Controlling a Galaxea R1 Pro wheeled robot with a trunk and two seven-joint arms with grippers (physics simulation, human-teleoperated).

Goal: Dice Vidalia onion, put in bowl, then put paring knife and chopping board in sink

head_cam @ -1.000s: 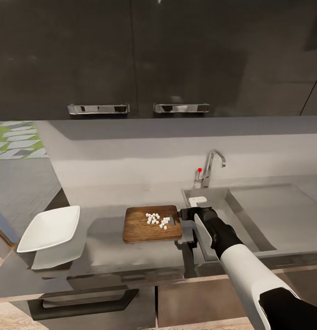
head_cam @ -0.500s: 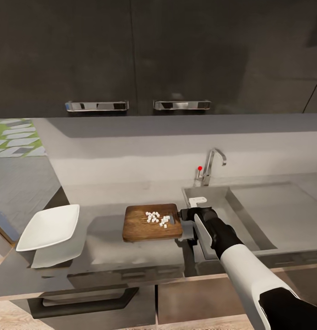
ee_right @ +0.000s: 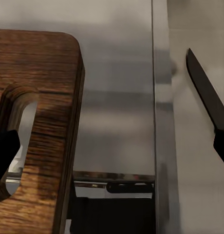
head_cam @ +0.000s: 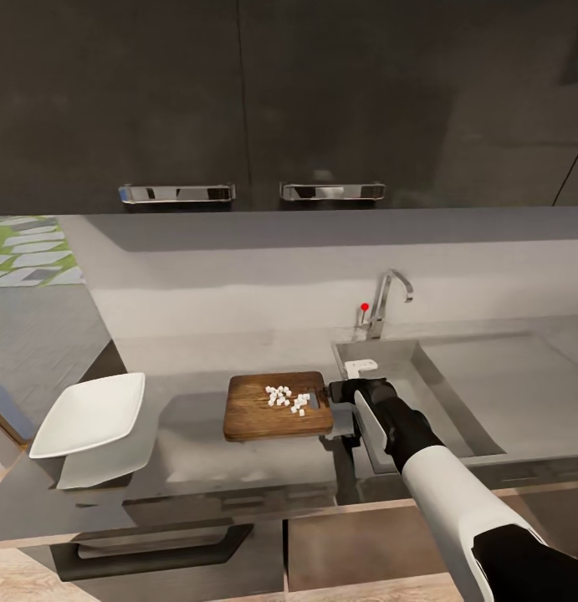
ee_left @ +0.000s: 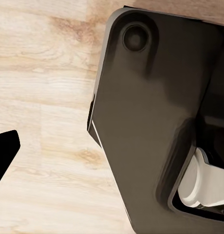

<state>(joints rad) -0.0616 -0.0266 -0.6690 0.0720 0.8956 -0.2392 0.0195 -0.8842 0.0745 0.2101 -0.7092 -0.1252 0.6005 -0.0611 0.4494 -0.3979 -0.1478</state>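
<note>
The chopping board [head_cam: 278,407] lies flat on the countertop [head_cam: 238,460], just left of the sink [head_cam: 456,401], with the diced onion [head_cam: 287,400] scattered as small white cubes on its right half. The board's short right end, the one with the handle slot [ee_right: 14,141], faces the sink. The right gripper [head_cam: 343,391] sits at that end, over the basin's left rim, and its dark body blocks the board's edge from the head camera. In the right wrist view one dark fingertip [ee_right: 4,151] lies over the slot while the other shows far across the frame, so the fingers stand spread apart and grip nothing. In that same view the paring knife [ee_right: 207,92] shows its dark pointed blade on the grey steel beside the board, apart from it. The small white piece just behind the gripper is part of the robot's wrist. The tap [head_cam: 387,301] with its red knob [head_cam: 365,308] rises behind the basin. The bowl [head_cam: 89,415] sits well left of the board, near the countertop's end, with bare worktop between. The left wrist view shows wooden floor [ee_left: 44,97], a dark part of the robot's base [ee_left: 156,122] and one dark fingertip [ee_left: 5,151]; whether that gripper is spread or closed cannot be told.
</note>
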